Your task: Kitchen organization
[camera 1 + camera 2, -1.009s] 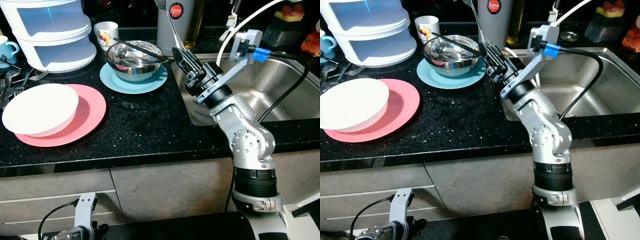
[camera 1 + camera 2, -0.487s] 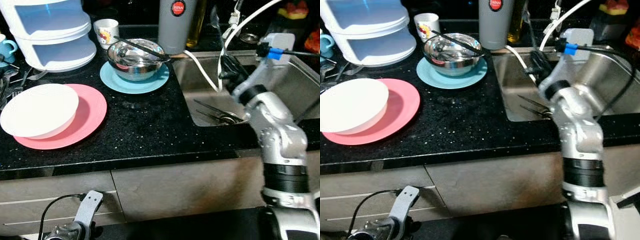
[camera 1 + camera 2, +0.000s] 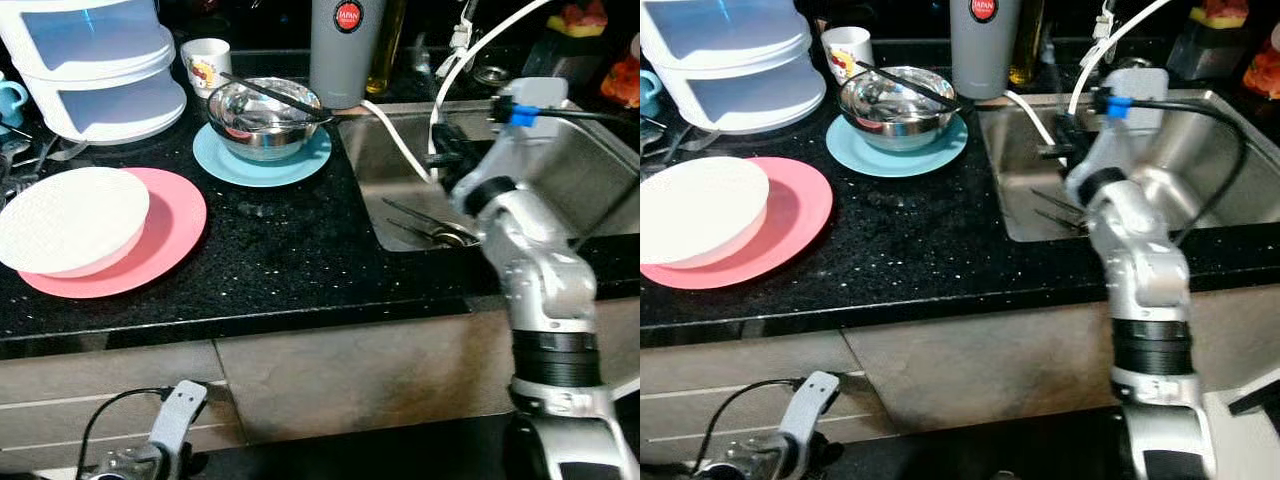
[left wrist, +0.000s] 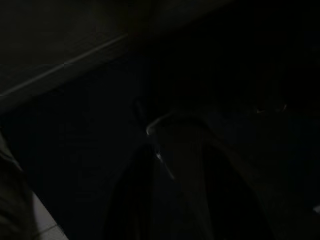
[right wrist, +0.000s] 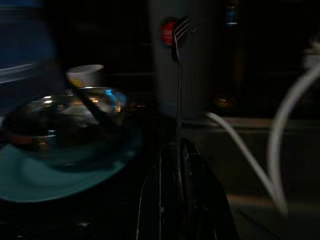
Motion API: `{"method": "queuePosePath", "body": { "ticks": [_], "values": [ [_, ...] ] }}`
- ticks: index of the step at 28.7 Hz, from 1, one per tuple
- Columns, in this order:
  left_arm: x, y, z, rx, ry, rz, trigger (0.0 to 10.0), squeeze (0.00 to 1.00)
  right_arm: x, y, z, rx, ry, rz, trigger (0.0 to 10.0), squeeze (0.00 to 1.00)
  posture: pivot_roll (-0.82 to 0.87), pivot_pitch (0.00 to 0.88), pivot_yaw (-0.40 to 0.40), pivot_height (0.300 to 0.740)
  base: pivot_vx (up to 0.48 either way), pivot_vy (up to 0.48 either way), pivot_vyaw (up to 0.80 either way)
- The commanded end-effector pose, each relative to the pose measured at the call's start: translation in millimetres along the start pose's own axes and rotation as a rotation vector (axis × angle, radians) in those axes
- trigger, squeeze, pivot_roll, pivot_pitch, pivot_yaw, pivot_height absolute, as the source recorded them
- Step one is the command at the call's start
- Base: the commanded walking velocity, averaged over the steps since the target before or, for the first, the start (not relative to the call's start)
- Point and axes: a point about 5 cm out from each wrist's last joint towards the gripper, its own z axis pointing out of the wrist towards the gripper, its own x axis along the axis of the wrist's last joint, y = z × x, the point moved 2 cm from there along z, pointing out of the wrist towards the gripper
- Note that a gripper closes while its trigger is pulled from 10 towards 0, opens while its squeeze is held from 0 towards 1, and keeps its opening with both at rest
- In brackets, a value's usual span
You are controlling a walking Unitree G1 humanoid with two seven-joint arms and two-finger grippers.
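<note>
Above the near left corner of the steel sink (image 3: 590,190), the right gripper (image 5: 178,150) was held with its black fingers (image 5: 150,200) clamped on a slim metal fork (image 5: 178,75), tines upward. More cutlery (image 3: 425,225) lay in the basin just below. On the black speckled table (image 3: 280,260), a steel bowl (image 3: 262,118) sat on a round blue plate (image 3: 300,165), near a tall grey canister (image 3: 345,50). Well apart, a white dish (image 3: 70,218) rested on a pink plate (image 3: 170,235). The left gripper (image 3: 150,460) hung idle; its fingers could not be judged.
</note>
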Motion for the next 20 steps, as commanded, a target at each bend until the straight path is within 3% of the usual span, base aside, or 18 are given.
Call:
{"method": "queuePosePath", "body": {
  "ticks": [1, 13, 17, 18, 20],
  "values": [
    [-9.3, 3.6, 0.9, -0.016, -0.028, -0.019, 10.0, 0.0, -2.5, 5.6, -0.4, -0.019, -0.014, -0.01, 10.0, 0.0, 0.03, 0.105, -0.001, 0.74, 0.0, -0.461, 0.0],
    [-10.5, 4.5, 0.9, -0.025, -0.031, -0.023, 10.0, 0.0, -2.3, 0.9, 4.9, -0.004, -0.017, -0.03, 10.0, 0.0, 0.03, 0.103, -0.012, 0.74, 0.0, -0.465, 0.0],
    [-11.4, 3.5, 0.8, -0.011, -0.026, -0.038, 10.0, 0.0, -12.2, -1.5, 7.8, -0.003, -0.086, -0.17, 10.0, 0.0, 0.03, 0.104, -0.009, 0.74, 0.0, -0.097, 0.0],
    [-11.4, 3.5, 0.8, -0.011, -0.026, -0.038, 10.0, 0.0, -12.2, -1.5, 7.8, -0.003, -0.086, -0.17, 10.0, 0.0, 0.03, 0.104, -0.009, 0.74, 0.0, 0.0, 0.0],
    [-11.4, 3.2, 0.8, -0.006, -0.023, -0.043, 10.0, 0.0, -22.7, -5.5, 9.9, 0.014, -0.154, -0.264, 10.0, 0.0, 0.03, 0.106, -0.01, 0.74, 0.0, 0.0, 0.0]
  ]
}}
